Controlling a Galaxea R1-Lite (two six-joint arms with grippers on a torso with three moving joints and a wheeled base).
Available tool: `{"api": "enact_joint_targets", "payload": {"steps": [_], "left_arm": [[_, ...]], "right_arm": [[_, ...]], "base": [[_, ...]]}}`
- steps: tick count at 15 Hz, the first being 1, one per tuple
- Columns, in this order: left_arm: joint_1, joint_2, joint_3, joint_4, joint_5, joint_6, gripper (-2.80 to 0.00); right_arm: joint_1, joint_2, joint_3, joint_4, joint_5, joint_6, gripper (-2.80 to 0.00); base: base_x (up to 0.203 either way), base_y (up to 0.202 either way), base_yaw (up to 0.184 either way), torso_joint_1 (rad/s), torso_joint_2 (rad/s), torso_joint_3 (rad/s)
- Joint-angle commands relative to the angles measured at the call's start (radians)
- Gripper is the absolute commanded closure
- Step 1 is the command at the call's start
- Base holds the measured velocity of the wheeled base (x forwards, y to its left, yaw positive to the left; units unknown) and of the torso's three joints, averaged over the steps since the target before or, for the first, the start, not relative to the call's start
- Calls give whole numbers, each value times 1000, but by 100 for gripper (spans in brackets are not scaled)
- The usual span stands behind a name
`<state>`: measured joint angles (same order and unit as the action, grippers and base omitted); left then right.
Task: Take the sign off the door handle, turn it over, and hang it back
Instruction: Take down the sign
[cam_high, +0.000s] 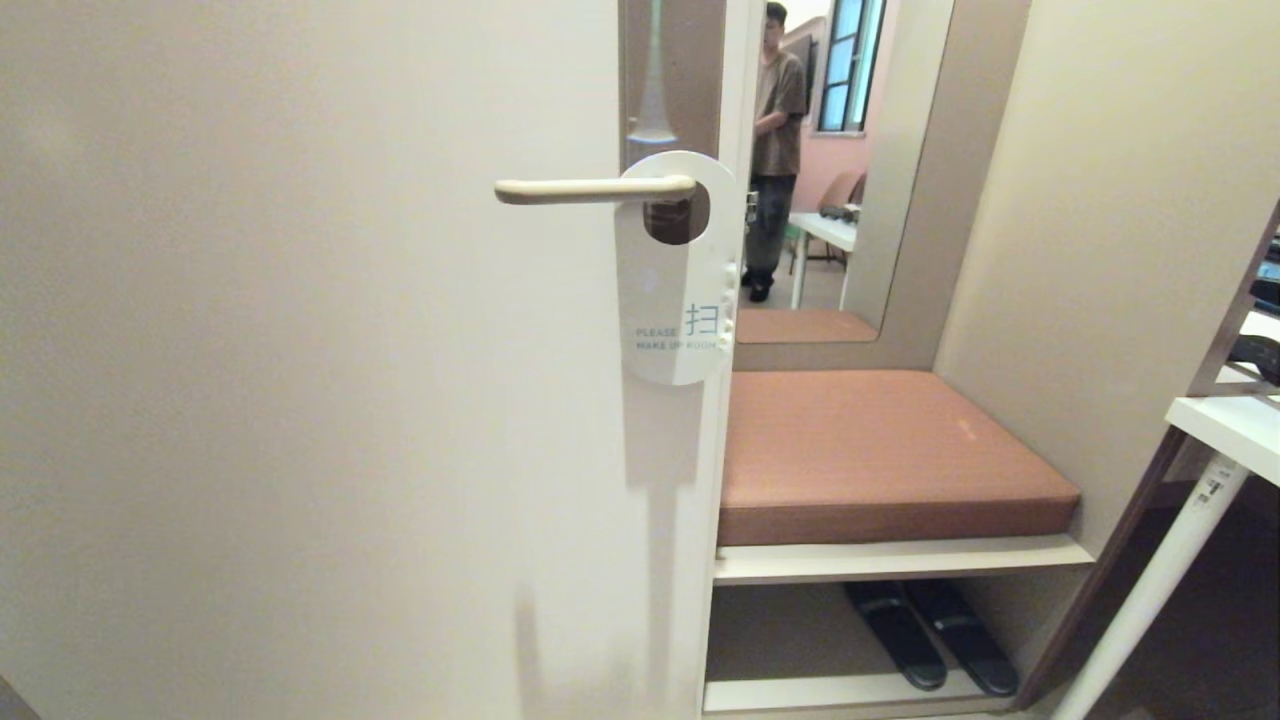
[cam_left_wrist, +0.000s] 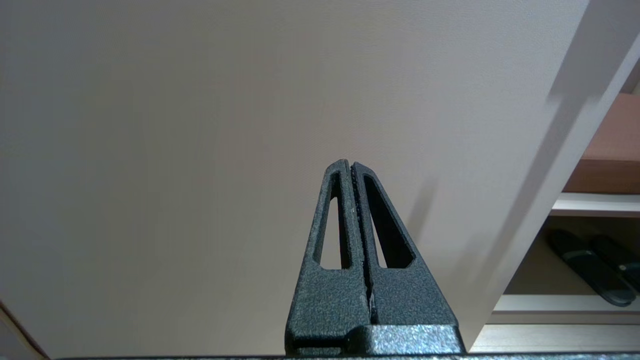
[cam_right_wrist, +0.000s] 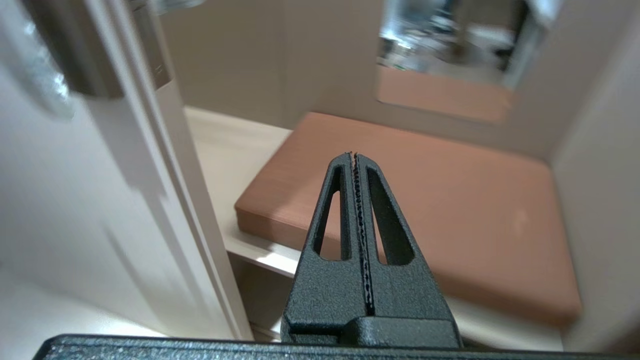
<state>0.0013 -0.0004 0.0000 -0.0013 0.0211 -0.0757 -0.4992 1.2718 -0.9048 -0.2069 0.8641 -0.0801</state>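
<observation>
Approaching: the sign (cam_high: 677, 300) hangs untouched, white face out, on the handle (cam_high: 590, 189) of the door (cam_high: 300, 400).
Neither gripper, left (cam_left_wrist: 350, 164) nor right (cam_right_wrist: 353, 155), holds anything, jaws pressed together; opening is needed before the sign's lower edge is pinched.

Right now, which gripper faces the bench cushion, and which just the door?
The right gripper, shut, points at the brown cushion beside the door edge. The left gripper, also shut, faces only the plain door panel.
</observation>
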Motion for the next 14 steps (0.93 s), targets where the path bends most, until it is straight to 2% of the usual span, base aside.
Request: {"api": "enact_joint_targets", "payload": {"steps": [1,3,4,10,14], "left_arm": [[0,0,0,0,0,-1,0],[0,0,0,0,0,-1,0],[0,0,0,0,0,-1,0],[0,0,0,0,0,-1,0],[0,0,0,0,0,-1,0]], "right_arm": [[-18,104,-8,-36,74,-22,0],[-4,142,-6,-62,159,-80,0],[22,149,-5,-63,173,-101,0],[207,181,-5,-74,178,-145,0],[306,236,-10,-156,173,-150,0]], "base": [[0,0,0,0,0,0],[0,0,0,0,0,0],[0,0,0,0,0,0],[0,0,0,0,0,0],[0,0,0,0,0,0]]}}
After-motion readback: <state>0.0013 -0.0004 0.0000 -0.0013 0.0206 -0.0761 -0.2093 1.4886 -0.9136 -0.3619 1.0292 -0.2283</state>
